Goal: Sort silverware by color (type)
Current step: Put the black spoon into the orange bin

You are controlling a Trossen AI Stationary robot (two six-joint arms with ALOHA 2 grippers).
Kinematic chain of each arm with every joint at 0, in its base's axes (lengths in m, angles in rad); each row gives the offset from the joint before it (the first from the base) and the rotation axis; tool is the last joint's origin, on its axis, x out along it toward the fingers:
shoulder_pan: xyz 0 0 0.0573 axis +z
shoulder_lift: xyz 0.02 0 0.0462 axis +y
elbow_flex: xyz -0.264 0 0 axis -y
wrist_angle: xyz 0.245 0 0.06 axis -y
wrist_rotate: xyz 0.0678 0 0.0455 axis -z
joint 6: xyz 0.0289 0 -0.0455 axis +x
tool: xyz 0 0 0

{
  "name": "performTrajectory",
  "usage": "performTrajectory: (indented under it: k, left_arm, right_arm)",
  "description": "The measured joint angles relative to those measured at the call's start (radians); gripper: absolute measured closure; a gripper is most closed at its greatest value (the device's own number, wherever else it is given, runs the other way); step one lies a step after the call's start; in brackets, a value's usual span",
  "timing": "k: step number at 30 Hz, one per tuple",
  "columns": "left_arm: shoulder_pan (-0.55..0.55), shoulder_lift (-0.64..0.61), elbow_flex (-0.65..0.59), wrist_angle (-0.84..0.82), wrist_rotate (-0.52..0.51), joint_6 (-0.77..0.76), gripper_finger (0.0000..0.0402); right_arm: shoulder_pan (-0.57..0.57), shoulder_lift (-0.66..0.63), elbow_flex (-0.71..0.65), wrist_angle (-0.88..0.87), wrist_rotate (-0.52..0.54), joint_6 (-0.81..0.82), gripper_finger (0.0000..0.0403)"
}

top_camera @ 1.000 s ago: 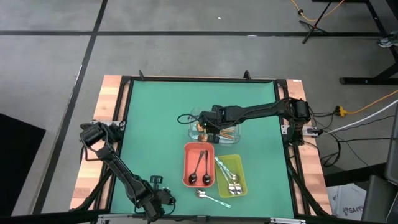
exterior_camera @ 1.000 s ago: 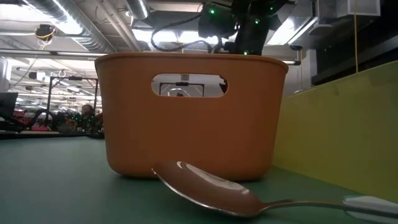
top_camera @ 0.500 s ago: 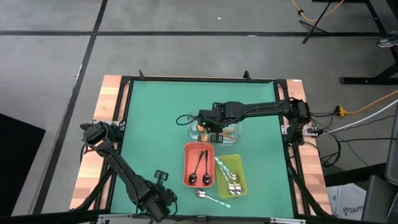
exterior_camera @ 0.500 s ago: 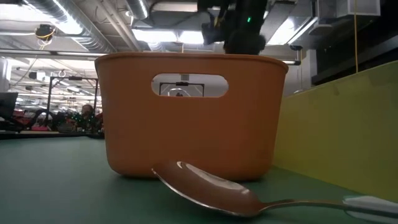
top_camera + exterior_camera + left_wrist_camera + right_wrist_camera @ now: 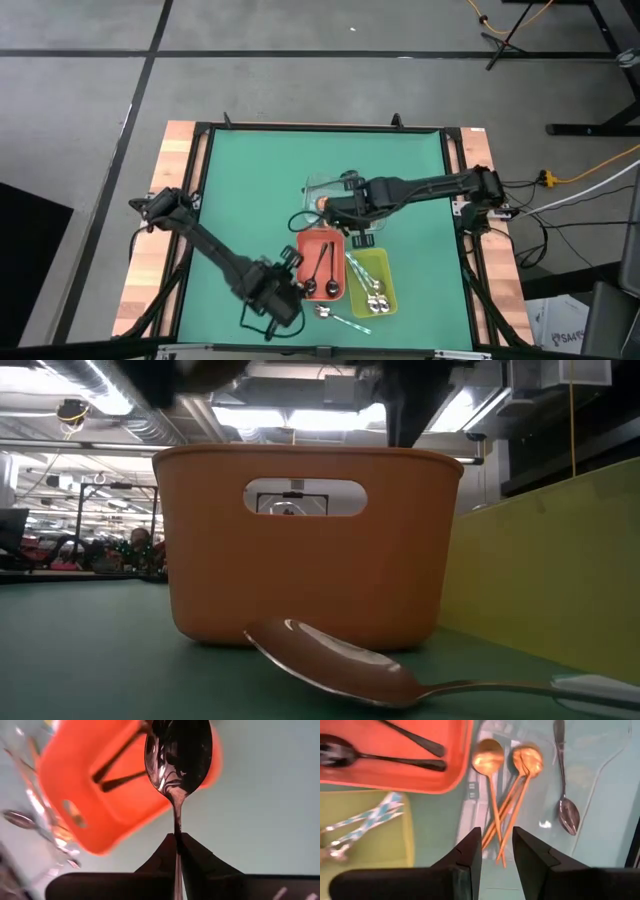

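The dark black metal spoon (image 5: 178,757) is pinched by its handle between the left gripper's (image 5: 178,840) fingers, which are closed tight on it, bowl pointing away from the wrist and hanging just off a corner of the red rectangular plastic tray (image 5: 75,785). Two more dark spoons (image 5: 322,272) already lie inside that tray, so the step in hand looks like delivery of a black piece to its matching group. The next move probably calls for carrying the spoon over the tray's rim, lowering it and parting the fingers so it lands alongside the others.

In the high view the left gripper (image 5: 278,297) is raised beside the red tray's near corner, its arm stretched diagonally across the green bench (image 5: 250,180) from the left edge.

The right gripper (image 5: 494,845) hovers over the clear rectangular tray (image 5: 600,770) with its fingers narrowly parted and holding nothing; below them lie copper-gold spoons (image 5: 507,785) and one dark spoon (image 5: 566,795) that seems misplaced. Its arm reaches in from the right edge.

The yellow-green rectangular tray (image 5: 385,262) holds shiny silver utensils (image 5: 372,295), and one silver spoon (image 5: 340,665) lies loose on the bench just before the trays.
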Motion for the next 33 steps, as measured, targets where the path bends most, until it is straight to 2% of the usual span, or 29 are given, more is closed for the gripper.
performTrajectory:
  k: [5, 14, 21, 29, 33]
  left_arm:
    - [0.086, 0.0, 0.0, 0.05, -0.022, 0.205, 0.0397]
    - [0.205, 0.0, 0.0, 0.235, -0.014, 0.508, 0.0397]
    - [0.252, 0.0, 0.0, 0.34, 0.092, 0.732, 0.0397]
    - [0.271, 0.016, 0.0, 0.374, 0.209, 0.856, 0.0396]
    - [0.274, 0.034, -0.011, 0.394, 0.22, 0.863, 0.0396]
  right_arm:
    - [0.048, -0.059, 0.0, -0.023, 0.0, 0.044, 0.0303]
    - [0.132, -0.195, 0.0, -0.069, 0.002, 0.135, 0.0303]
    - [0.231, -0.267, -0.001, -0.092, 0.084, 0.198, 0.0303]
    - [0.35, -0.29, -0.002, -0.113, 0.23, 0.305, 0.0303]
    - [0.398, -0.292, -0.021, -0.105, 0.261, 0.348, 0.0303]
